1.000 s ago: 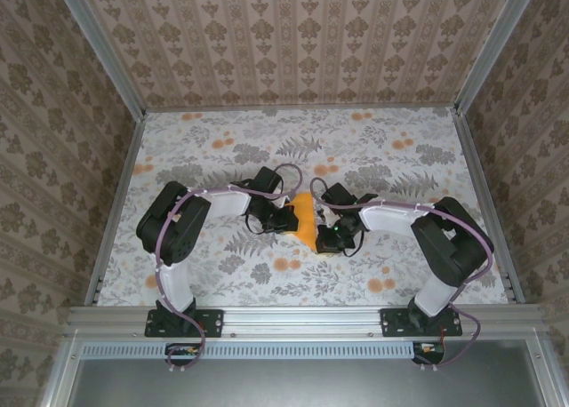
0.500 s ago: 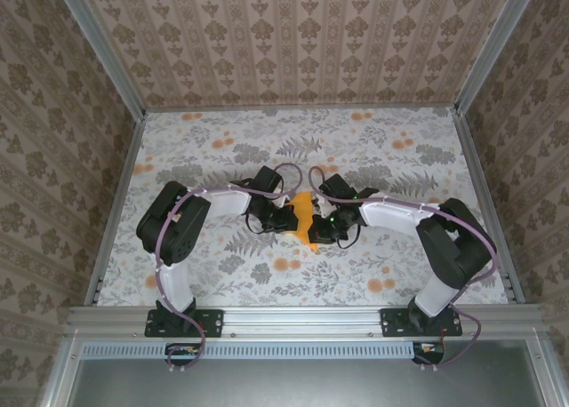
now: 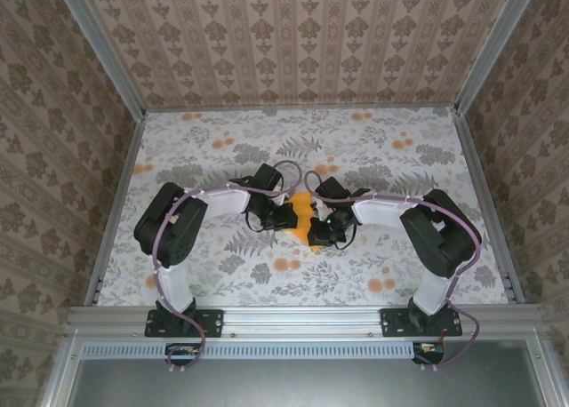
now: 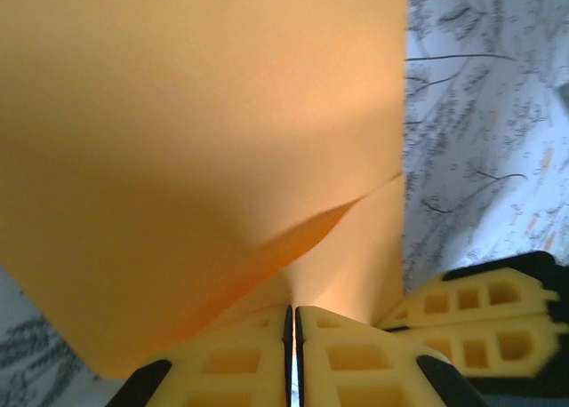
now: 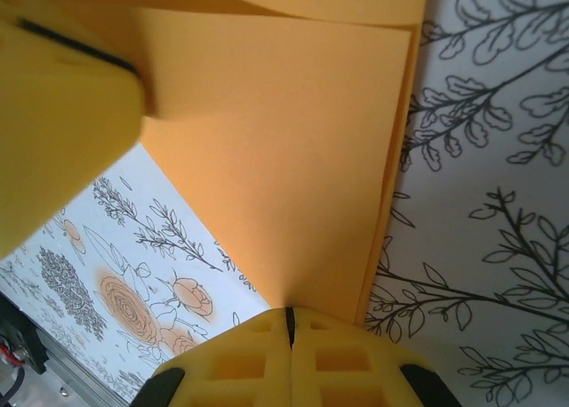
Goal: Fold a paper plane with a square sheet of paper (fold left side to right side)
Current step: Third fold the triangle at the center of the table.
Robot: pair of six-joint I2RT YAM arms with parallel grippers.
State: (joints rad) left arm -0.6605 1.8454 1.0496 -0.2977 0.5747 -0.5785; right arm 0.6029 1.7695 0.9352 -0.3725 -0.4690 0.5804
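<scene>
floral tabletop (image 3: 222,149) boxed by patterned walls, orange square sheet of paper (image 3: 303,213) doubled over at its centre, left hand (image 3: 289,217) pinching one edge, right hand (image 3: 318,233) pinching the opposite edge, both pressed together

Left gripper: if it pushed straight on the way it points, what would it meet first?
The orange paper, whose edge the left gripper seems to pinch between shut fingers. Past the sheet, the right gripper faces it closely in the top view, though depth is unclear.
</scene>
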